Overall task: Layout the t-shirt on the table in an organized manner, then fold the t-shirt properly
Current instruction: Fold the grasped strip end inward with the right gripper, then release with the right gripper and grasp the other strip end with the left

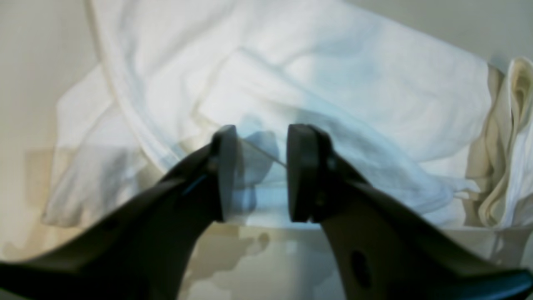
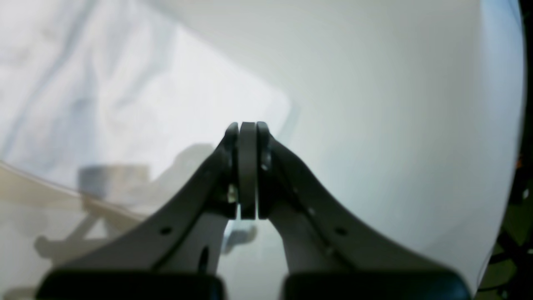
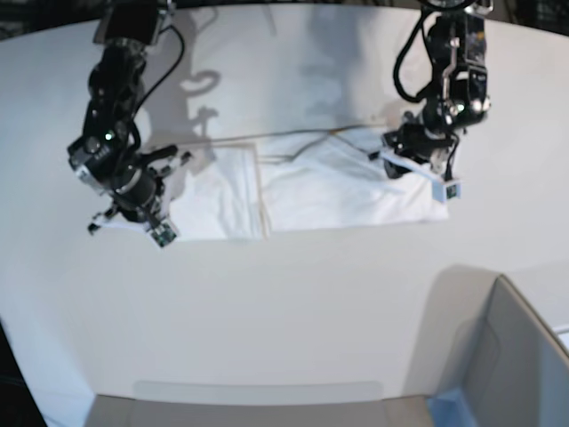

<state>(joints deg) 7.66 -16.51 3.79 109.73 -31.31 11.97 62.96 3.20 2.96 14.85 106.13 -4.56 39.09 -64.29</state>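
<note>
The white t-shirt (image 3: pixel 307 191) lay spread in a wide band across the middle of the white tabletop (image 3: pixel 284 311), mostly flat, with a straight fold line or seam running down it left of centre and creases toward its far edge. No lettering showed on the upward face. The left gripper (image 1: pixel 260 173) hung over the shirt's end on the base view's right, jaws parted with a clear gap; through that gap only cloth lying below was visible, nothing pinched. In the left wrist view the fabric was rumpled, with a bunched, cream-looking fold at the right edge. The right gripper (image 2: pixel 248 171) sat at the shirt's opposite end, jaws pressed fully together with nothing between them; its wrist view showed shirt cloth to the upper left and bare tabletop to the right. A grey open-topped bin (image 3: pixel 511 356) stood at the near corner, well apart from the shirt.
</note>
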